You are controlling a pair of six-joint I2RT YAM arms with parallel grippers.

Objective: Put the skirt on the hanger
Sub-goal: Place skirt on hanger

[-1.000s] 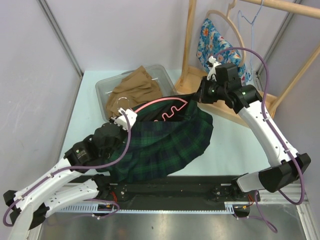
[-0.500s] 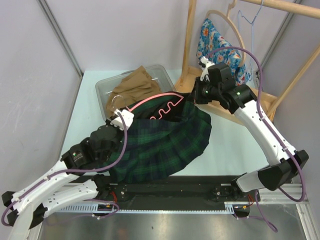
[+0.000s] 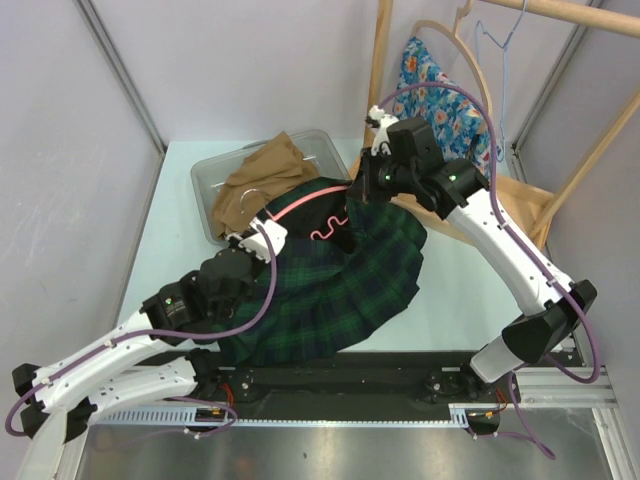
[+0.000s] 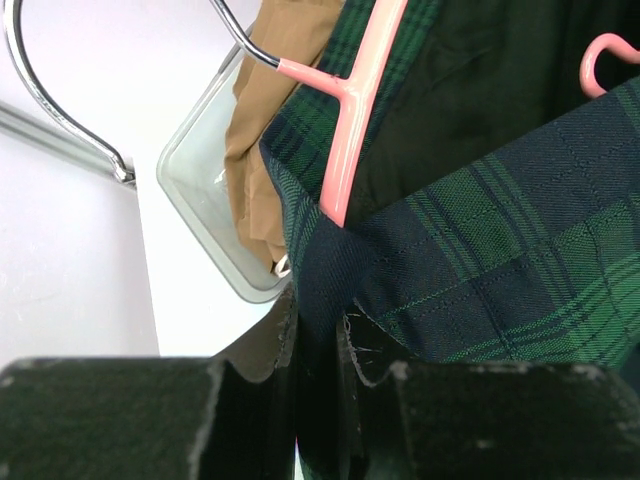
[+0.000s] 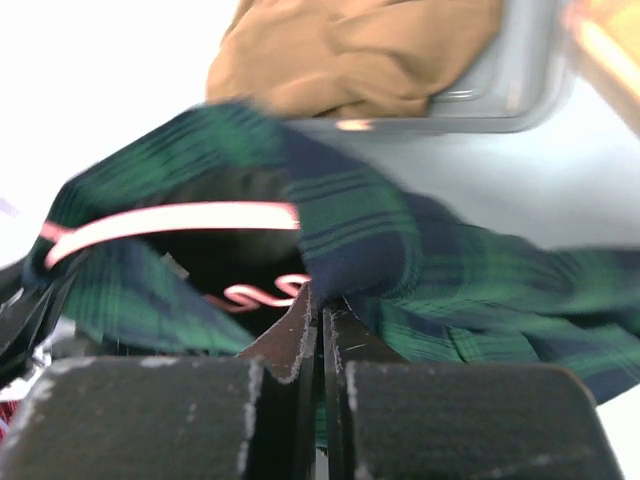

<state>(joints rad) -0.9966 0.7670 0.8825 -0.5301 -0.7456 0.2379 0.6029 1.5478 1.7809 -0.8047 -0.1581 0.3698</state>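
The dark green and navy plaid skirt (image 3: 340,285) lies lifted at its waist between both arms. A pink hanger (image 3: 300,203) with a metal hook (image 4: 60,110) sits inside the waist opening, its pink bar (image 4: 352,130) running under the waistband. My left gripper (image 3: 262,240) is shut on the skirt's left waist edge (image 4: 330,270), and the fabric passes between its jaws (image 4: 318,330). My right gripper (image 3: 372,185) is shut on the right waist edge (image 5: 370,260), pinching cloth at the fingertips (image 5: 322,310). The hanger's bar (image 5: 180,218) shows inside the skirt there.
A grey bin (image 3: 205,170) behind the skirt holds a tan garment (image 3: 270,170). At the back right stands a wooden rack (image 3: 385,90) with a floral garment (image 3: 425,75) on a wooden hanger and a blue wire hanger (image 3: 500,60).
My right gripper has moved left, carrying the skirt's waist edge along the hanger. The left arm has shifted slightly forward, still gripping.
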